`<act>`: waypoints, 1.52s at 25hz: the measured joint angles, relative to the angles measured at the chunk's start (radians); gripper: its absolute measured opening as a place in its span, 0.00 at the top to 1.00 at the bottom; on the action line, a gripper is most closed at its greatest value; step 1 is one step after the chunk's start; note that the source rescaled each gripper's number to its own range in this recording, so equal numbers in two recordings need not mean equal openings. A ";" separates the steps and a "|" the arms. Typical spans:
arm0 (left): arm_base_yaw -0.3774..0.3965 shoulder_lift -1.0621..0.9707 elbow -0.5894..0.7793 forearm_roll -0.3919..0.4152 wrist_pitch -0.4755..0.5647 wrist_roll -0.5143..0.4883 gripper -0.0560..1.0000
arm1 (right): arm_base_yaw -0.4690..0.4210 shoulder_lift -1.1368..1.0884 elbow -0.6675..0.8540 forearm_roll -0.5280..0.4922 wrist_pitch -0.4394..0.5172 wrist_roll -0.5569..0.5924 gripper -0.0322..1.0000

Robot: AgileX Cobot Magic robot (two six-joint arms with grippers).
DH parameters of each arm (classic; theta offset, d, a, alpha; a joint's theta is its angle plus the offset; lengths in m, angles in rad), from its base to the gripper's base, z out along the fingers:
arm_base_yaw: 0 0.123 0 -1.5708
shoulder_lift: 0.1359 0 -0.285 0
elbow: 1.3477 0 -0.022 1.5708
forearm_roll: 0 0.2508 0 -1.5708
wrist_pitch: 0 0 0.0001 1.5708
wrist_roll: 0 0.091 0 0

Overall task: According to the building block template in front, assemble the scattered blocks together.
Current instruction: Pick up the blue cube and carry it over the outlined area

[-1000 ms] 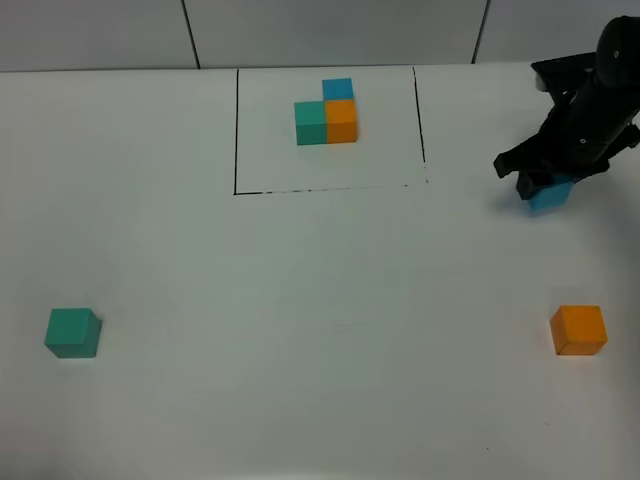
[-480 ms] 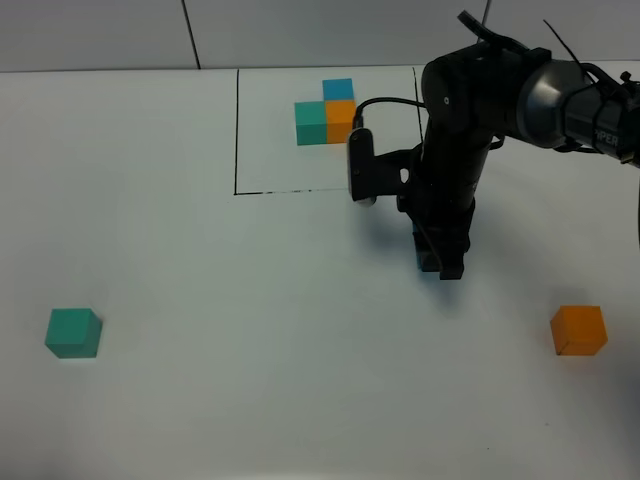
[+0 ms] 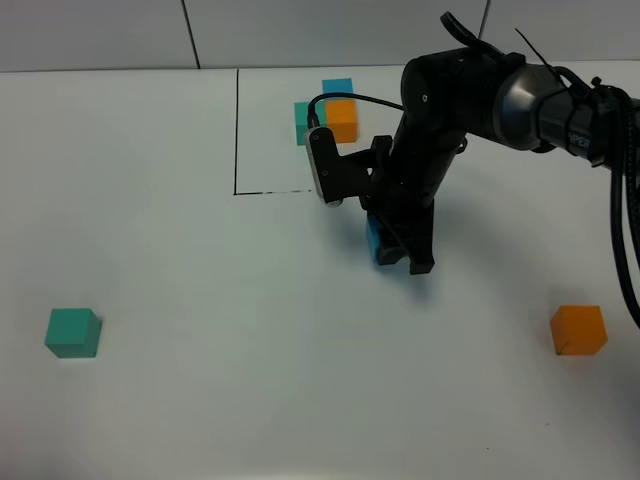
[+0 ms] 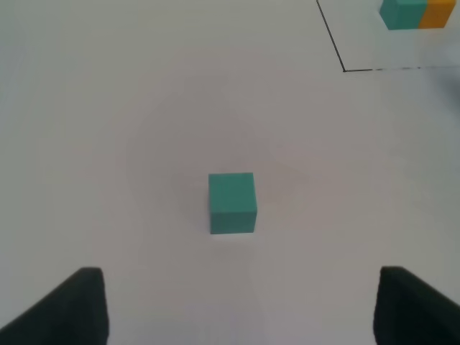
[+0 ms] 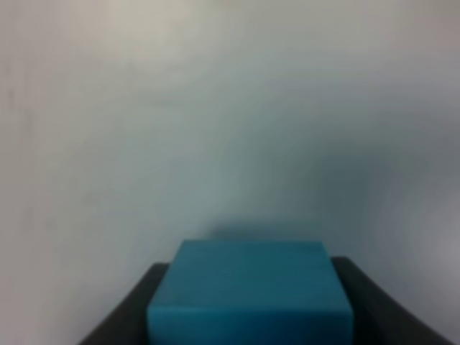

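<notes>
Right pincer [image 3: 395,255] clamps the blue block [image 3: 373,238] near the template [image 3: 342,120]. Lower it gently onto the bench [image 3: 200,280], edges square to the template. Left pincer [image 4: 237,309] is spread wide and empty.

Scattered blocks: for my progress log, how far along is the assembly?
Done: nothing is joined yet. In hand: the right gripper holds the blue matte cube near the black-outlined L-shaped template. Remaining: the teal-green cube and the orange cube sit far apart; the open left gripper faces the teal one from a distance.
</notes>
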 joint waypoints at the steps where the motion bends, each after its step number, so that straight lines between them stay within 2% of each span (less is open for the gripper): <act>1: 0.000 0.000 0.000 0.000 0.000 0.000 0.29 | 0.004 0.016 -0.026 -0.001 0.014 0.009 0.96; 7: 0.000 0.000 0.000 0.000 0.000 0.000 0.29 | 0.034 0.091 -0.158 -0.008 0.081 0.098 0.96; 13: 0.000 0.000 0.000 0.000 0.000 0.000 0.29 | 0.038 0.125 -0.178 -0.018 0.120 0.153 0.96; 23: 0.000 0.000 0.000 0.000 0.000 0.000 0.29 | 0.038 0.146 -0.178 -0.034 0.086 0.221 0.96; 38: 0.000 0.000 0.000 0.000 0.000 0.000 0.29 | 0.038 0.167 -0.182 -0.012 0.073 0.225 0.96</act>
